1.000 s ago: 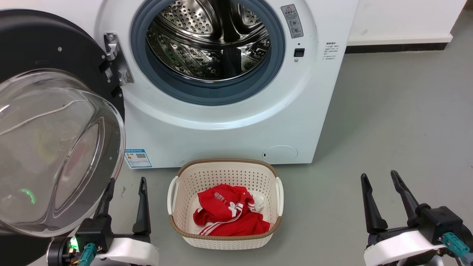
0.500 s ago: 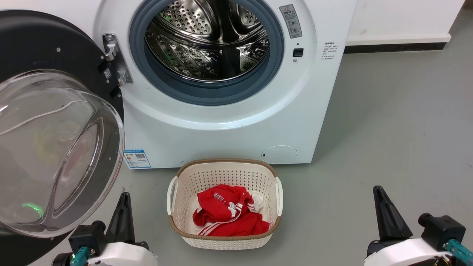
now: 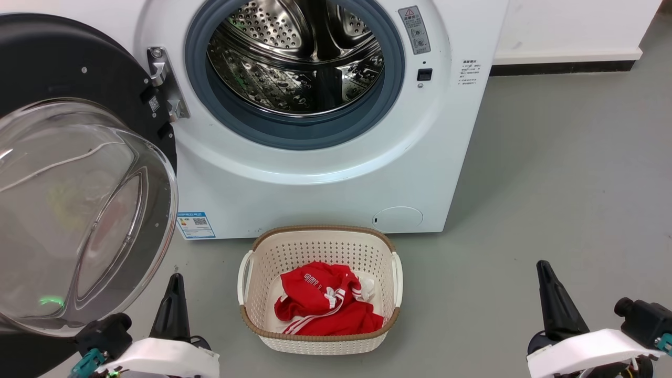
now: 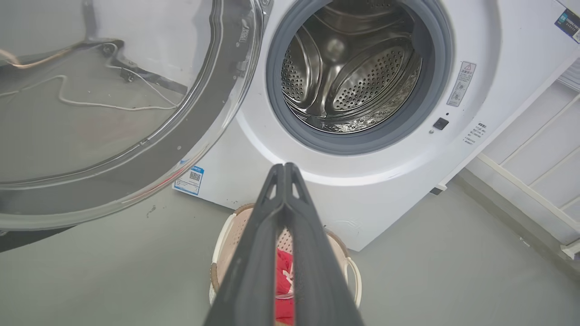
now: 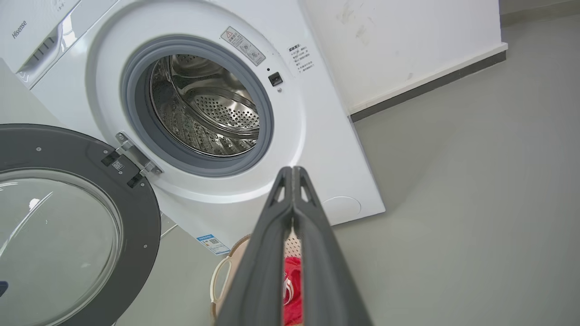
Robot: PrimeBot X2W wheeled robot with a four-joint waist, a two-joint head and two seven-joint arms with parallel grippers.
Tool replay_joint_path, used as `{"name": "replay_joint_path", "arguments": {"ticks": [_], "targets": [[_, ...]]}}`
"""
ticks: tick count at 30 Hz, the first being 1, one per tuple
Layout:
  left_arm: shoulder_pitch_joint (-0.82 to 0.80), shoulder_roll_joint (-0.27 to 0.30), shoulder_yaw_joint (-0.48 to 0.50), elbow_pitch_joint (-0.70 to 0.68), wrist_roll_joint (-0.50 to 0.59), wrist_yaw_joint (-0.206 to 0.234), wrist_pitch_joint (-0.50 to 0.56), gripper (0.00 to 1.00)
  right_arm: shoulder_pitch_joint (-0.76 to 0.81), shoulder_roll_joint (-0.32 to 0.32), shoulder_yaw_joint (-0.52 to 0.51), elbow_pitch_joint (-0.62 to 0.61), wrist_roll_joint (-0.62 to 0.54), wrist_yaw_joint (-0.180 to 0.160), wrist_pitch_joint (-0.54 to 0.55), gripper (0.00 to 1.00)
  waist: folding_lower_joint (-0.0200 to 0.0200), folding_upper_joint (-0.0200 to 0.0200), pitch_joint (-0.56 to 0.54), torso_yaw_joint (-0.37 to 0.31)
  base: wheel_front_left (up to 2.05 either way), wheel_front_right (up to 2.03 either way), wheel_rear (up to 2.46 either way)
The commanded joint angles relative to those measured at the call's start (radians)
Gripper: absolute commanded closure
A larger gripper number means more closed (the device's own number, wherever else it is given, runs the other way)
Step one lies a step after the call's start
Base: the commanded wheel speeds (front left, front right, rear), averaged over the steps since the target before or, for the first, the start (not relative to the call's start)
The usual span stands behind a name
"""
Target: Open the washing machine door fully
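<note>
The washing machine door (image 3: 63,63) is a big glossy black disc with a bulging clear glass bowl (image 3: 79,210). It stands swung out to the left on its hinge (image 3: 164,84), well clear of the steel drum mouth (image 3: 296,58). My left gripper (image 3: 176,278) is shut and empty, low on the floor side just right of the bowl's lower edge and apart from it. My right gripper (image 3: 542,265) is shut and empty at the lower right, far from the machine. The door (image 4: 213,122) also fills the upper left of the left wrist view, behind the shut left gripper (image 4: 284,166). The right wrist view has the door (image 5: 140,217) left of the shut right gripper (image 5: 293,170).
A cream laundry basket (image 3: 320,231) holding a red garment (image 3: 325,307) sits on the grey floor in front of the white washing machine (image 3: 315,184), between my two grippers. A white wall with a dark skirting (image 3: 562,67) runs behind on the right.
Both grippers went from open to shut and have drawn back toward the bottom of the head view. The left fingers have moved away from the glass bowl's lower edge. The door has not moved.
</note>
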Motion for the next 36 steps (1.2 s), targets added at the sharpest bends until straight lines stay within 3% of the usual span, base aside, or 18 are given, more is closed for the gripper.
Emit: {"name": "replay_joint_path", "arguments": {"ticks": [1,36], "targets": [[-0.033,0.003,0.003,-0.011,-0.038,-0.006,0.007,1.00,-0.030,-0.009,-0.002,-0.008,0.039,0.000,0.004,1.00,0.0000,0.0000,0.000,0.000,0.00,0.00,0.00],[-0.076,0.002,0.023,0.027,-0.546,-0.036,0.128,1.00,-0.083,-0.021,-0.027,0.049,0.541,0.000,0.092,1.00,0.0000,0.0000,0.001,0.010,0.00,0.00,0.00]]}}
